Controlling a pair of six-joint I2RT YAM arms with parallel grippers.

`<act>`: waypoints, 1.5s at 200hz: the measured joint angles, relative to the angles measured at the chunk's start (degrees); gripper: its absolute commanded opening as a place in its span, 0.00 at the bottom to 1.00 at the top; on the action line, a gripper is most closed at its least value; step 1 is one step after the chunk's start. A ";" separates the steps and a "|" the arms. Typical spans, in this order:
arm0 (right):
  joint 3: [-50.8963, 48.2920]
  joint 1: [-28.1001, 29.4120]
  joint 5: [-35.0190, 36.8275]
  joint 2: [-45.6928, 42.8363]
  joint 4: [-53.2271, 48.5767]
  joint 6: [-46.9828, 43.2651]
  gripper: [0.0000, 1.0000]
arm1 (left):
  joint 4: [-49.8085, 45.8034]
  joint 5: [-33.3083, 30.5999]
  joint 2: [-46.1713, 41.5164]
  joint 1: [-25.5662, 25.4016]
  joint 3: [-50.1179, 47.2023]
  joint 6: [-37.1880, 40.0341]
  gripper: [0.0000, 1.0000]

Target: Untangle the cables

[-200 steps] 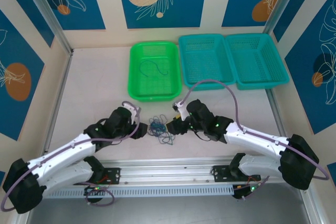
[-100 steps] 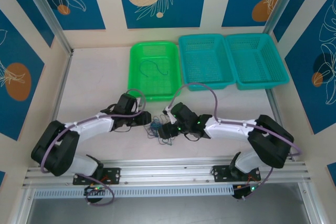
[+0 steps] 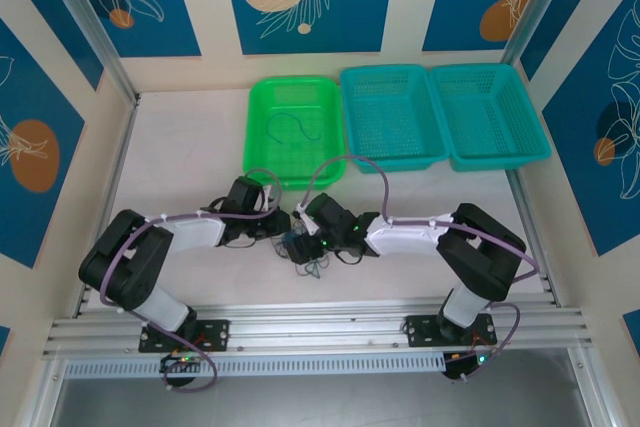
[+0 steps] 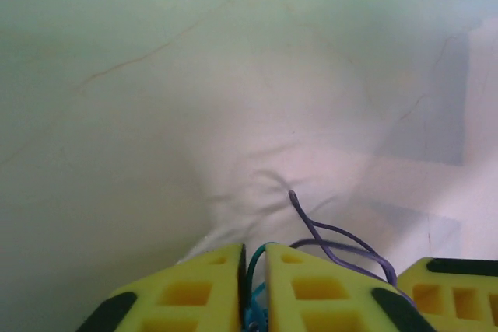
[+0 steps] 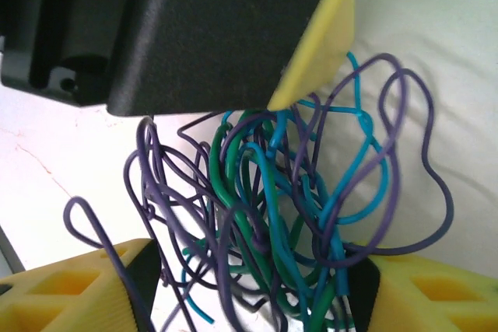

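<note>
1 cable clump [image 3: 305, 252], 1 loose cable [image 3: 290, 127], 1 grn tray [image 3: 256, 137], 2 teal baskets [image 3: 392, 117] [image 3: 490, 112].

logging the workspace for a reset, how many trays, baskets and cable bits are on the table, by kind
green tray: 1
teal baskets: 2
tangled clump of cables: 1
loose cable in the green tray: 1
total: 5

cable clump [image 3: 304, 251] on tbl [image 3: 180, 167] front-ctr, lone cable [image 3: 290, 128] in tray [image 3: 295, 185] behind

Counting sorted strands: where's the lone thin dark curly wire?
Top view: the thin dark curly wire lies inside the bright green plastic tray, left of two teal mesh baskets.
</note>
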 measured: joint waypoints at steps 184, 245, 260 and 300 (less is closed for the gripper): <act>-7.26 -5.53 12.46 -7.43 -4.50 6.43 0.29 | -24.92 -19.71 -39.01 7.63 -6.23 5.14 0.00; -10.08 -12.83 15.87 -11.63 -9.31 12.28 0.15 | -29.83 -23.89 -48.68 10.21 -6.99 7.78 0.00; -10.01 -12.83 15.08 -11.78 -9.22 11.21 0.11 | -26.03 -19.02 -47.67 10.05 -9.25 8.09 0.00; -9.40 -12.92 12.37 -13.49 -9.68 5.40 0.02 | -22.05 -13.64 -47.06 6.45 -13.62 10.34 0.31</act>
